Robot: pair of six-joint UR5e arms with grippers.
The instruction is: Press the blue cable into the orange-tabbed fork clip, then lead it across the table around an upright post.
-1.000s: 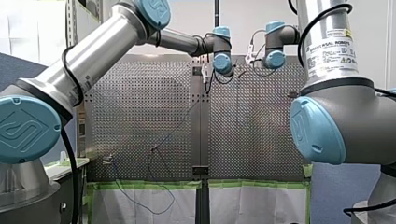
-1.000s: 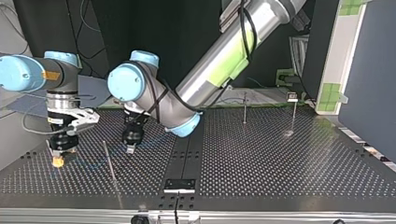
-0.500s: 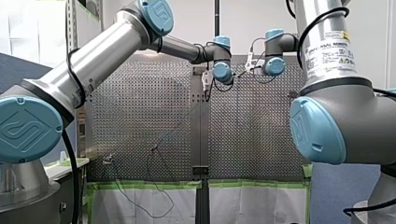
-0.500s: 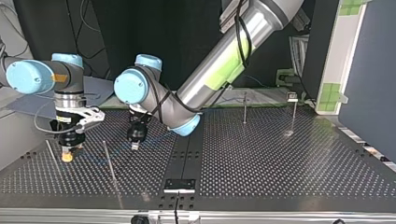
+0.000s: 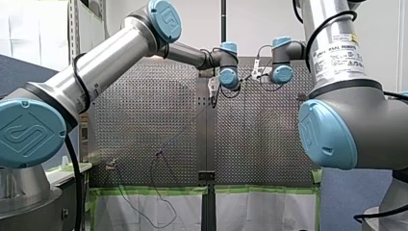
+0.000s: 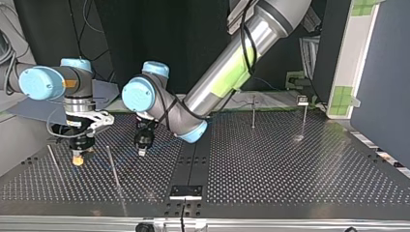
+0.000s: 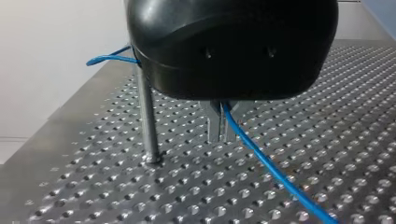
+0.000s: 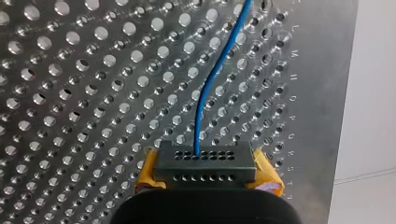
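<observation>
In the left wrist view my left gripper [image 7: 220, 134] has its metal fingers shut on the blue cable [image 7: 266, 163], which runs down and away over the perforated table. An upright post [image 7: 148, 126] stands close beside the fingers. My right gripper [image 8: 208, 179] has its yellow pads shut on a black connector block [image 8: 205, 158] at the cable's end [image 8: 212, 79]. In the top view my right gripper [image 6: 77, 158] hovers low at the left and my left gripper [image 6: 141, 152] is just right of it, with a thin post [image 6: 114, 169] between them. The orange-tabbed clip cannot be made out.
Another thin post [image 6: 52, 162] stands left of my right gripper. Far across the table are a post [image 6: 253, 112] and a small clip on a stem [image 6: 303, 102]. In the front view the cable [image 5: 183, 129] runs past a small fixture [image 5: 159, 154] and hangs over the table's edge.
In the top view both grippers have moved to the right, my right one further, closing on my left one. Both grips are unchanged.
</observation>
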